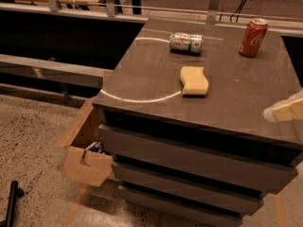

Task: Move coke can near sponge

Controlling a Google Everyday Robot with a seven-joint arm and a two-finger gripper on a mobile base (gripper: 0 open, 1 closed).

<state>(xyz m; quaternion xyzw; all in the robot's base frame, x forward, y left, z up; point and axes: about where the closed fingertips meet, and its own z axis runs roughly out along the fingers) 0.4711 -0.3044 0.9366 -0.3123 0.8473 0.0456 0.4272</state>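
Cabinet top (151,70), coke can (253,37) well behind tool (286,109) at right edge; its state unclear

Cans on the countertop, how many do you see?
2. The coke can stands upright at the back right; a silver-and-green can lies on its side behind the sponge. The hand is at the right edge.
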